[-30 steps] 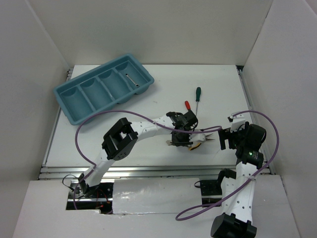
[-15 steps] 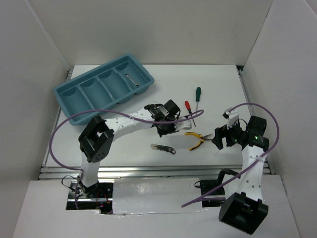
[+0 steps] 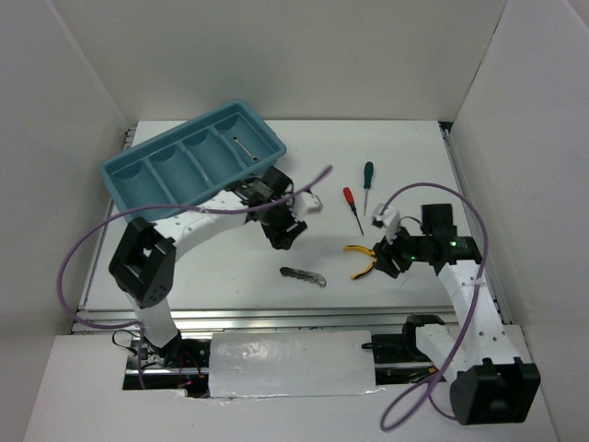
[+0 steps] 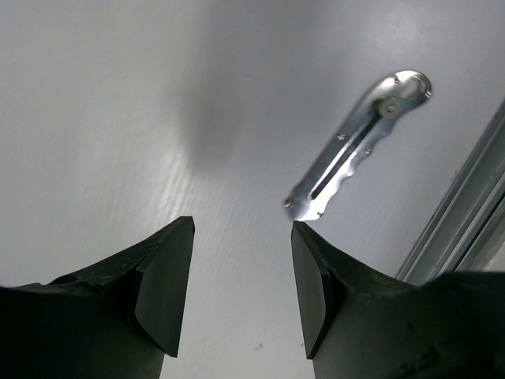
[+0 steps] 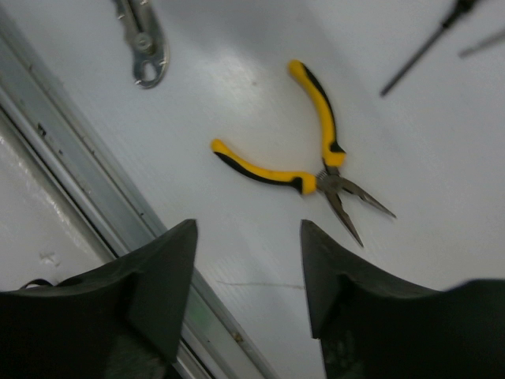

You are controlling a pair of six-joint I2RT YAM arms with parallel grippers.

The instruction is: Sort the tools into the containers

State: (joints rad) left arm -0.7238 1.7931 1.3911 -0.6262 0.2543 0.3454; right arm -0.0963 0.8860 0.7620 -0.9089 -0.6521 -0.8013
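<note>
Right gripper [image 5: 246,237] wide, empty, near yellow-handled pliers [image 5: 325,180]: rigid, likely light; grippy handles, best pinched near pivot. Left gripper [image 4: 241,237] wide too.

Left pincer [image 4: 241,237] spread wide, angled downward, right pincer [image 5: 246,233] likewise spread, angled downward

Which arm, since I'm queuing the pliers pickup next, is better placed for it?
Right. The open right gripper hovers beside the yellow-handled pliers, which lie centred in its wrist view; the left gripper is farther off, nearer the folding knife.

Folding knife [image 4: 357,142] shiny bare metal (pliers [image 5: 319,178] grips glossy plastic).
</note>
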